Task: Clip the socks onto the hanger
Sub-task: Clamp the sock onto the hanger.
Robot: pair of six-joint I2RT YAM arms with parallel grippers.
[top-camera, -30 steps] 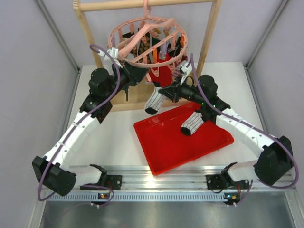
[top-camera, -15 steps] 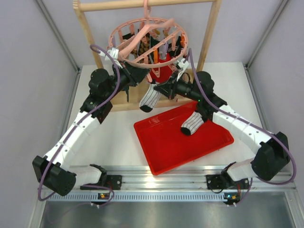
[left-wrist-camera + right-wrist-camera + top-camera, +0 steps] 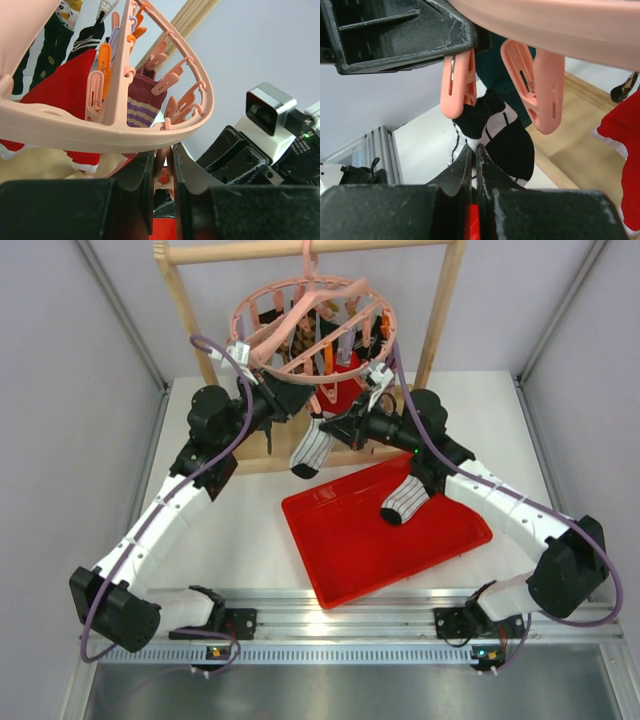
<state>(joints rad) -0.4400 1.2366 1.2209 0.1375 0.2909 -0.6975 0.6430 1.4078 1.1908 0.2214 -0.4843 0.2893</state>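
The pink round hanger (image 3: 262,304) hangs from the wooden rack, and its ring fills the left wrist view (image 3: 75,131). My left gripper (image 3: 292,400) is under its front rim, shut on the top of a pink peg (image 3: 165,167). My right gripper (image 3: 336,426) is shut on the cuff of one striped sock (image 3: 311,448). It holds the sock's black cuff (image 3: 482,112) up against the tip of that pink peg (image 3: 459,85), just below my left gripper's black body. The other striped sock (image 3: 404,499) lies on the red tray (image 3: 350,545).
The wooden rack frame (image 3: 440,315) stands at the back with its base board on the table. A red sock (image 3: 345,395) and other socks hang from the hanger's pegs. A second pink peg (image 3: 536,90) dangles right of the held sock. Grey walls close both sides.
My right gripper has carried the striped sock left and up, from beside the red sock to the peg held by my left gripper. The left arm has stayed put.
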